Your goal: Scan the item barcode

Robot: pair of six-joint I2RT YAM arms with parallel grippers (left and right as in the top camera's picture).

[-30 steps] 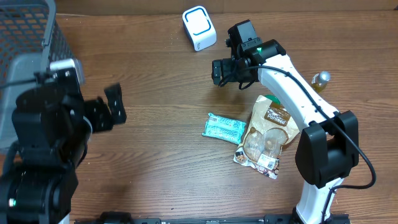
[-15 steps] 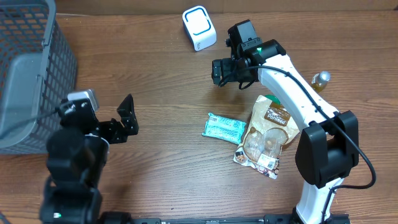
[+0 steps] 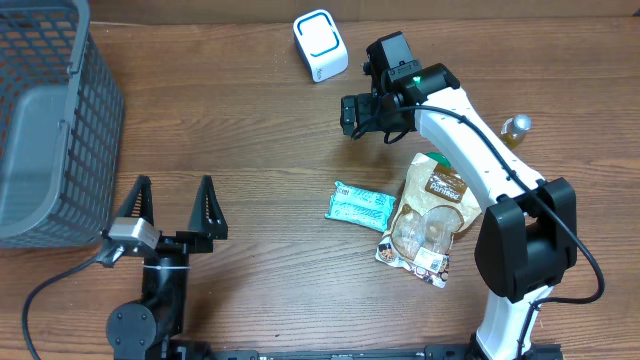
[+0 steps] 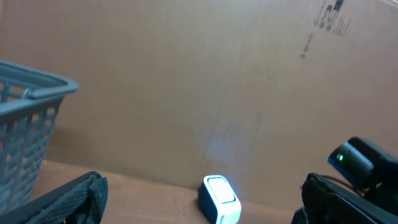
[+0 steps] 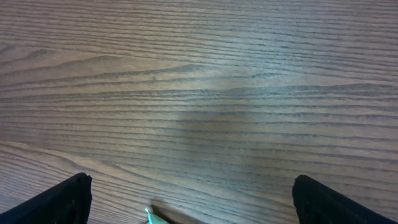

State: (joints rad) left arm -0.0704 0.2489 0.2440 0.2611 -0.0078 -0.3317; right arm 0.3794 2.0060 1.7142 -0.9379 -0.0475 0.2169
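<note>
Left claw [image 3: 173,192] and right claw [image 3: 372,122] released, empty. Advise: right takes teal packet [image 3: 360,205] by its edges, barcode facing scanner [image 3: 320,45].

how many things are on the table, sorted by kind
baskets: 1, the grey basket
scanners: 1, the white and blue scanner
snack packs: 2, the teal bar packet and the snack pouch
unclear items: 1, the small shiny object, too small to identify
total: 5

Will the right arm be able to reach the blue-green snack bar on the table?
Probably yes: the right pincer is open, hovering just beyond the blue-green snack bar, with only table between them.
</note>
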